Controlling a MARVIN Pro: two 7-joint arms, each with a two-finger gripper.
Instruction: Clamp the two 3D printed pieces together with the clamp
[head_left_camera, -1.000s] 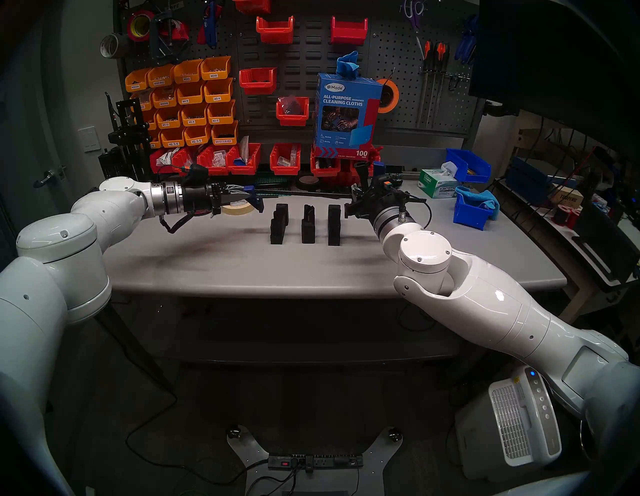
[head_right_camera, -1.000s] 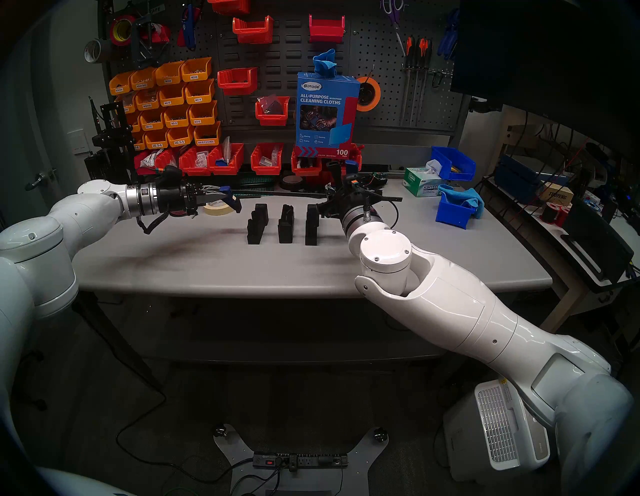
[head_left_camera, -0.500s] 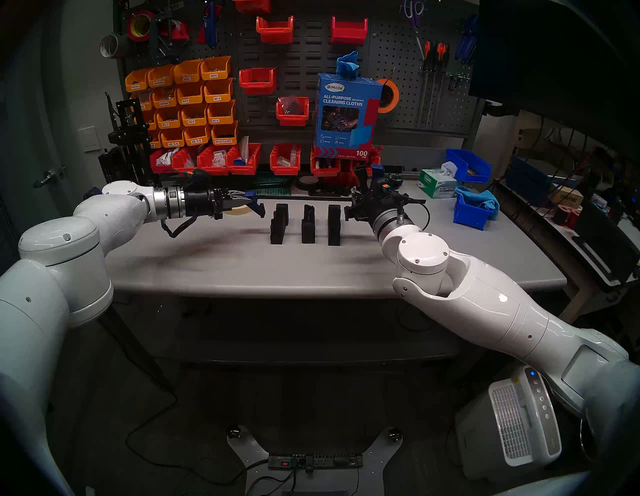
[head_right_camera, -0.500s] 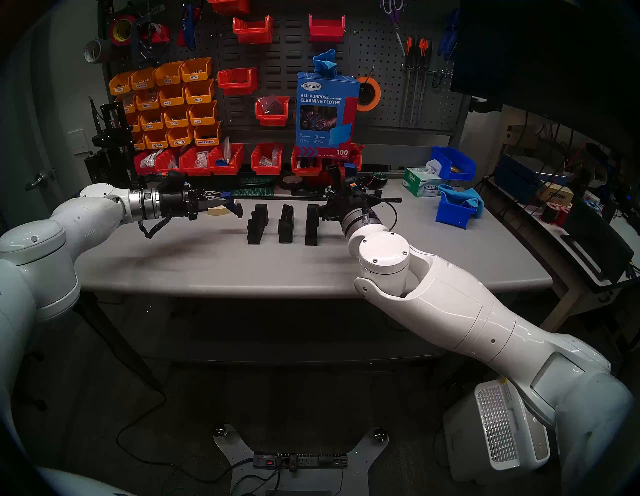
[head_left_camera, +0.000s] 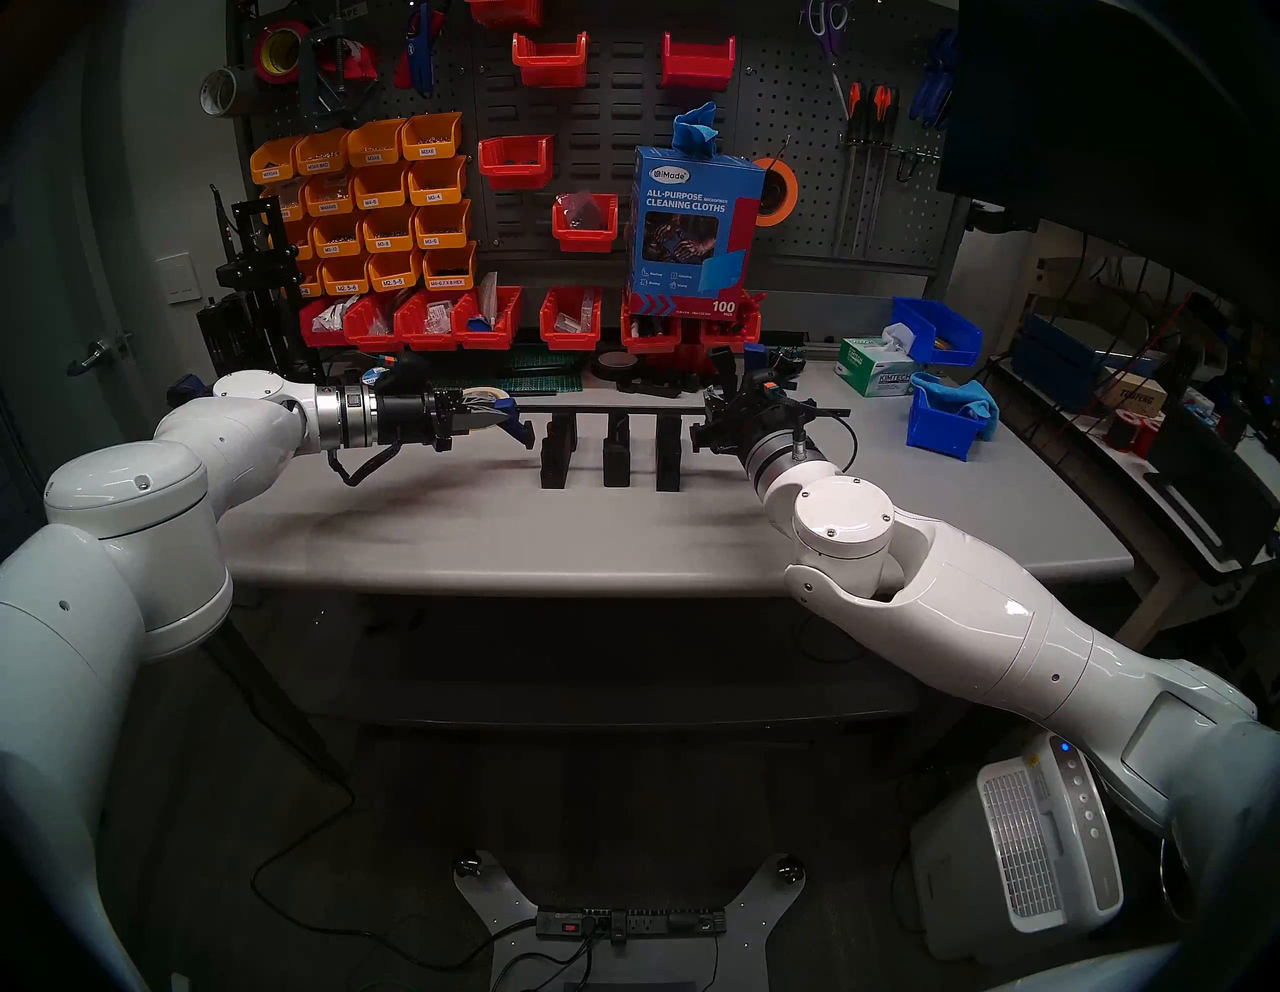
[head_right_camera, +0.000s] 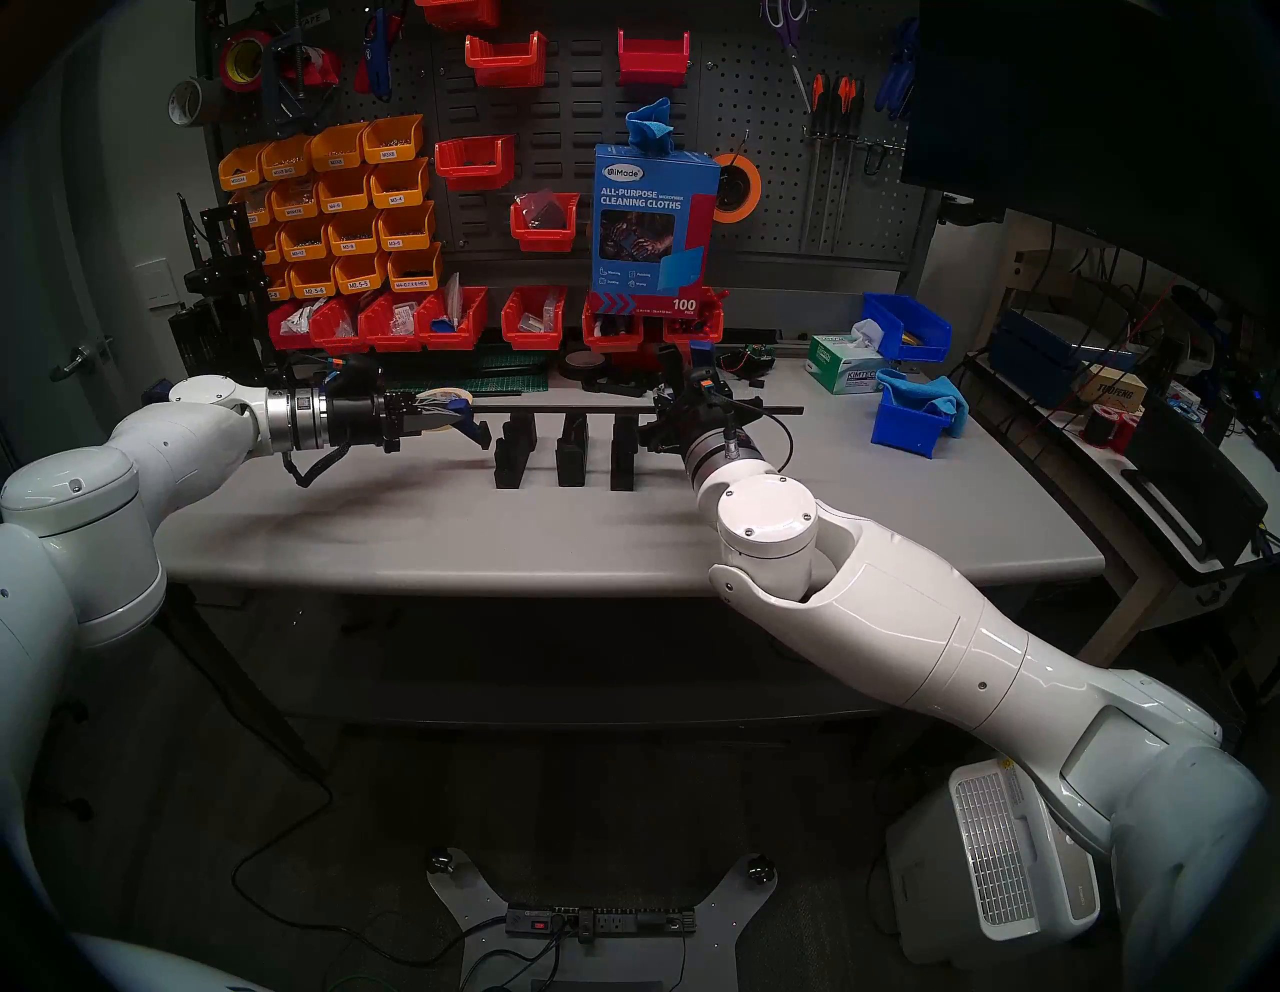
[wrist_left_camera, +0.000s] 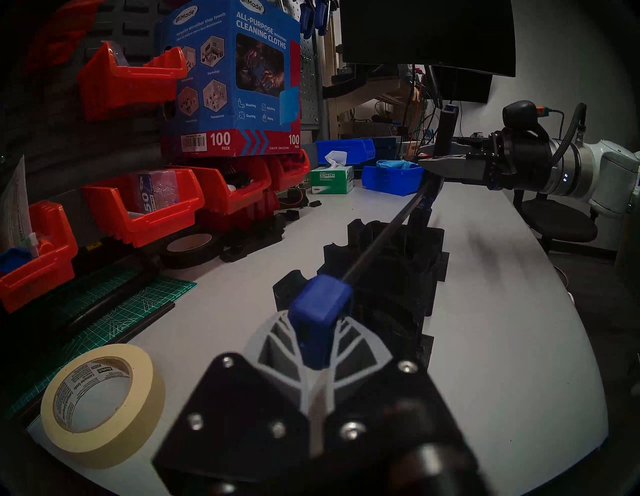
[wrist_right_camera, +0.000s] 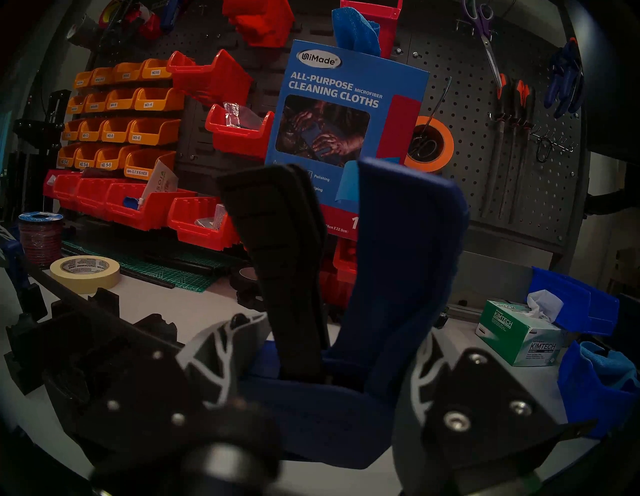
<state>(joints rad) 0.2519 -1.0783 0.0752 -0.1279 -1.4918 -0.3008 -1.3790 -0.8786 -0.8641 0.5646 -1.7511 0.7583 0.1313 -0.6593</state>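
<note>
Both end effectors grip the clamp (head_left_camera: 609, 411): left (head_left_camera: 500, 414) pinching its blue jaw, right (head_left_camera: 720, 409) its handle.

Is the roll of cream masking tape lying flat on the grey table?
Yes: the left wrist view shows the cream masking tape roll lying flat on the grey table.

Grey workbench (head_left_camera: 623, 540): three black printed pieces (head_left_camera: 613, 450) standing in a row mid-table, masking tape roll (wrist_left_camera: 98, 398), green cutting mat (wrist_left_camera: 114, 311), Kimtech tissue box (head_left_camera: 876, 370), blue bin (head_left_camera: 945, 419).
</note>
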